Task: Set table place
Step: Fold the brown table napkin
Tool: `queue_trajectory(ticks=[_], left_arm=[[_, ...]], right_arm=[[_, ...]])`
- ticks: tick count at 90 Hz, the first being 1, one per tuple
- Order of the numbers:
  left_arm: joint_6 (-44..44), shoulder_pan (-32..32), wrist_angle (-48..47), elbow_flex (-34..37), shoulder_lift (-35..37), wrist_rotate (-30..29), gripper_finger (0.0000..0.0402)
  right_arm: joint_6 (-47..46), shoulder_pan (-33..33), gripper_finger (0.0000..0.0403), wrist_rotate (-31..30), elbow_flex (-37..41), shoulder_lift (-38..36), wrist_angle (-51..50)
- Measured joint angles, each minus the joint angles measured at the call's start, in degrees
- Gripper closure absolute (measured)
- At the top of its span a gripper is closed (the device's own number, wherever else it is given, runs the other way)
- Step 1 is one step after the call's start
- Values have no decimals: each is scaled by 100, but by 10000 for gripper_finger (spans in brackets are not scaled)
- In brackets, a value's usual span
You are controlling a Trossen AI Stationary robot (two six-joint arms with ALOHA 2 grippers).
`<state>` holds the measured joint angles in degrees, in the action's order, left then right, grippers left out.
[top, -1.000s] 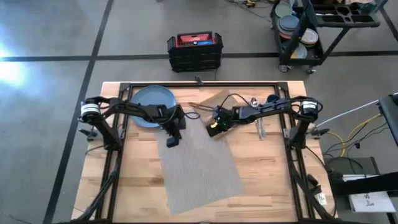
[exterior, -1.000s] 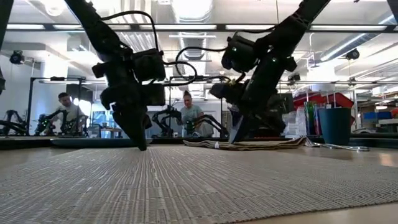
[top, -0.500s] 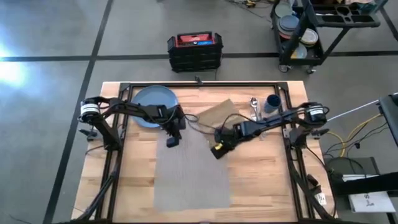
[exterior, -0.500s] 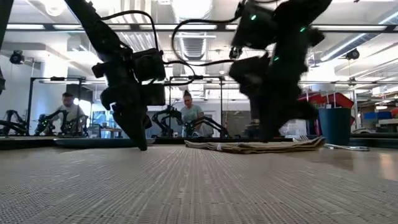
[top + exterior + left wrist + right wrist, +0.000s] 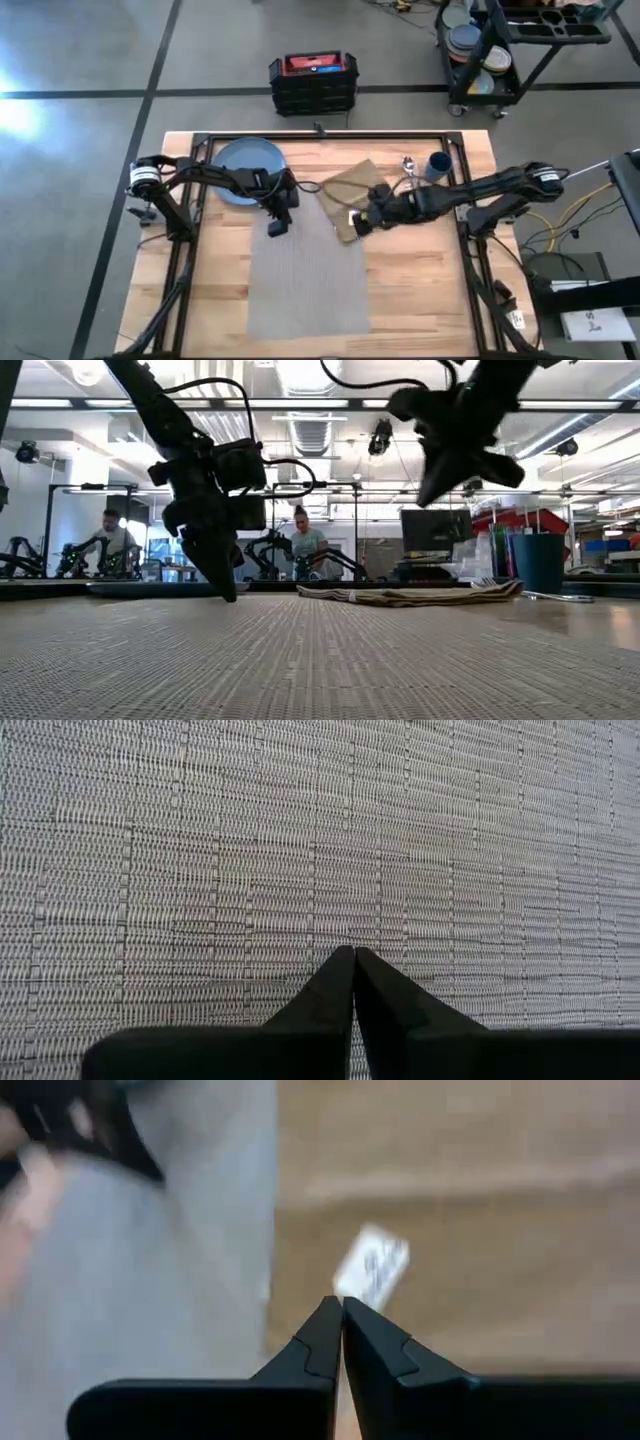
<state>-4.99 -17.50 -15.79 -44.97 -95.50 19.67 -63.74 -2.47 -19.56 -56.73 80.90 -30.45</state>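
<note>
Left arm reaches in from left table edge, wrist bent down, left gripper (image 5: 277, 228) at far-left corner of placemat (image 5: 305, 280), fingers pressed together, tips on weave. Right arm stretched low from right edge, right gripper (image 5: 355, 222) just beyond placemat's far-right corner, fingers together, raised off surface.

black-and-red case (image 5: 313, 82) on floor; black cart (image 5: 497, 50); 2 people (image 5: 112, 538) behind.

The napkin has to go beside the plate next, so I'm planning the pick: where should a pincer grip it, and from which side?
Probably the napkin's corner nearest the right pincer, approached from above. It lies flat and folded, overlapping the placemat's far right corner, so only an edge can be pinched.
</note>
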Motion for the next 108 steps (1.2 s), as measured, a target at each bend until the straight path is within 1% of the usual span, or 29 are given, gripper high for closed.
queue_trajectory(ticks=[13,21,35,46,63,78,96,108], left_arm=[[-15,7,100,2,-7,16,402],[-14,7,121,4,-7,25,402],[-2,7,224,7,-11,25,402],[-2,7,236,7,-11,27,402],[-2,7,295,7,-11,22,402],[-4,7,299,7,-11,23,402],[-17,7,298,7,-11,27,402],[-24,4,297,7,-11,27,402]], right_arm=[[527,609,403,-2,0,109,603],[708,928,403,51,0,238,773],[1000,1347,403,491,0,556,1151],[1122,1558,403,832,0,887,1471],[1137,1713,403,1355,0,1459,2034],[1088,1715,403,1662,0,1851,2233],[1083,1710,403,1903,0,2113,2248],[1083,1664,403,2009,0,2144,2234]])
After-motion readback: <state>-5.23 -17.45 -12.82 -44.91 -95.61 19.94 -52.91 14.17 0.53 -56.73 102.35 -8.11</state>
